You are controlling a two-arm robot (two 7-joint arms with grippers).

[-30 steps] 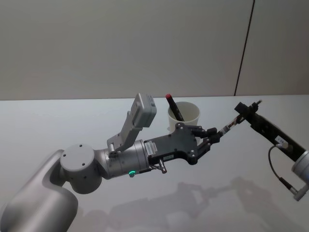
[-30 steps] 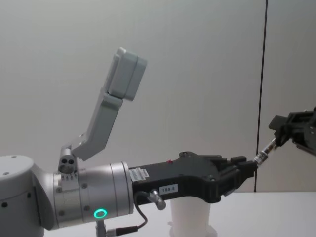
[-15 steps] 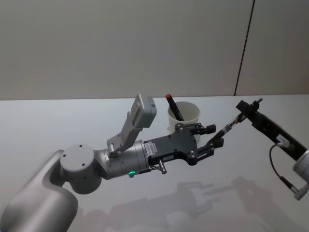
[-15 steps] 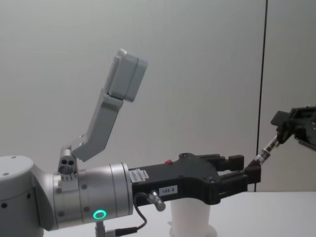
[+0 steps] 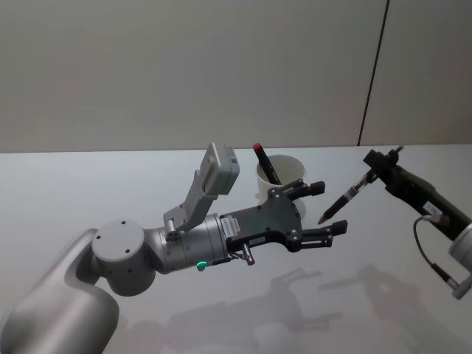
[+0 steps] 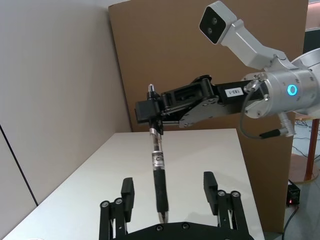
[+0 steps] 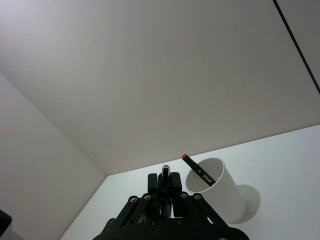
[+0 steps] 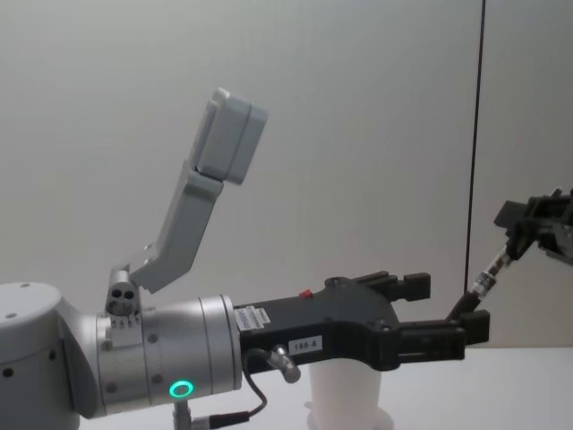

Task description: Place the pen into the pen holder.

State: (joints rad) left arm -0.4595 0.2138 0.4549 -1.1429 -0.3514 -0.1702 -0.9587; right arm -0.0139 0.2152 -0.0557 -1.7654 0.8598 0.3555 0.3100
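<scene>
Black and slim, the pen (image 5: 345,198) hangs in the air, its long axis tilted, the tip pointing down toward the left pincer (image 5: 328,208) and the top end clamped in the closed right pincer (image 5: 375,164). The left pincer is spread wide, one finger on each side of the pen tip, not touching it. The white pen holder (image 5: 281,177) stands on the tabletop (image 5: 88,184) behind, with a red-capped marker (image 5: 264,163) leaning inside. The left wrist view shows the pen's label; the chest view hides the holder's rim behind the left arm.
</scene>
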